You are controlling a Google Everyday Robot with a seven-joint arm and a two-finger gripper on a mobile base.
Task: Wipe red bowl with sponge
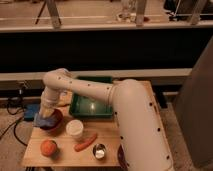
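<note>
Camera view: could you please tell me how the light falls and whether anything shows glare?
Camera view: warm light on the table, a pale glare patch on the tray floor, dark shade behind the table; the claw, at the sponge and red bowl, is evenly lit.

1 tool (48, 113) over 1 red bowl (57, 121), 1 sponge (42, 121), 1 tray (81, 107)

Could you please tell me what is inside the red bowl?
The blue sponge lies in the red bowl, reaching over its left rim, with the tool right on top of it. The bowl's floor is hidden beneath them.
</note>
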